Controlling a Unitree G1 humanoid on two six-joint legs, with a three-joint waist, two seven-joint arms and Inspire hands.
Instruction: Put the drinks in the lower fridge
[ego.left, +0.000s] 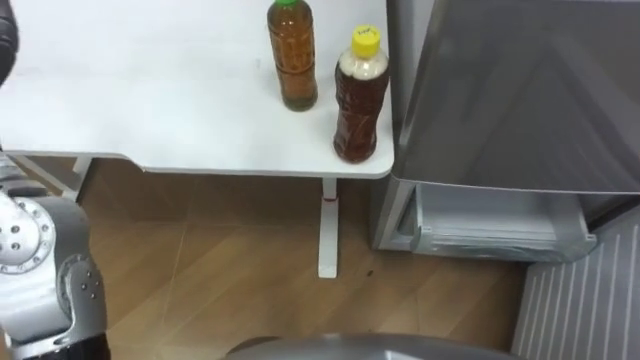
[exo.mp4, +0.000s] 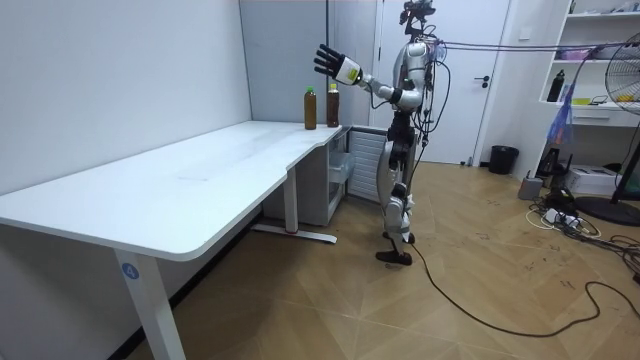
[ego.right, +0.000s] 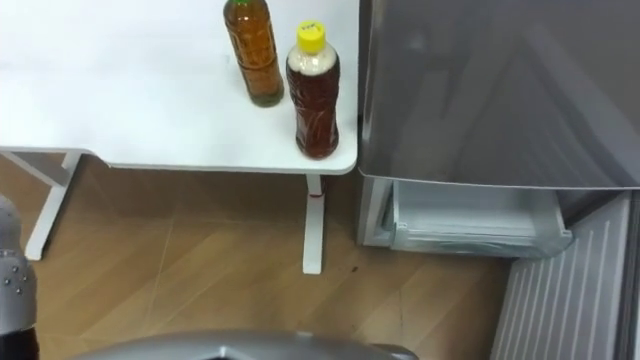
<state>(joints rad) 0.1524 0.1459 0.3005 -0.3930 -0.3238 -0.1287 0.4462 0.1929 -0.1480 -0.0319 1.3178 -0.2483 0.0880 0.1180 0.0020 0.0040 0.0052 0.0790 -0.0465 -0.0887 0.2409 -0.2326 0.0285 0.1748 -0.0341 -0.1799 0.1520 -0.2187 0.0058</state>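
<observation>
Two drink bottles stand on the white desk (ego.left: 150, 110) near its right end. One is a green-capped bottle of brown tea (ego.left: 292, 60); the other, a darker yellow-capped bottle (ego.left: 361, 100), stands at the desk's corner beside the grey fridge (ego.left: 520, 90). The fridge's lower compartment is open, with a white drawer (ego.left: 490, 228) showing. In the room view my left hand (exo.mp4: 327, 60) is raised high above the bottles (exo.mp4: 320, 107), open with fingers spread and holding nothing. I stand in front of the fridge at the desk's end.
The desk's white leg (ego.left: 327, 230) stands on the wooden floor just left of the fridge. A ribbed grey panel (ego.left: 575, 300) sits at my lower right. In the room view, a long stretch of desk top (exo.mp4: 180, 190) runs toward the camera.
</observation>
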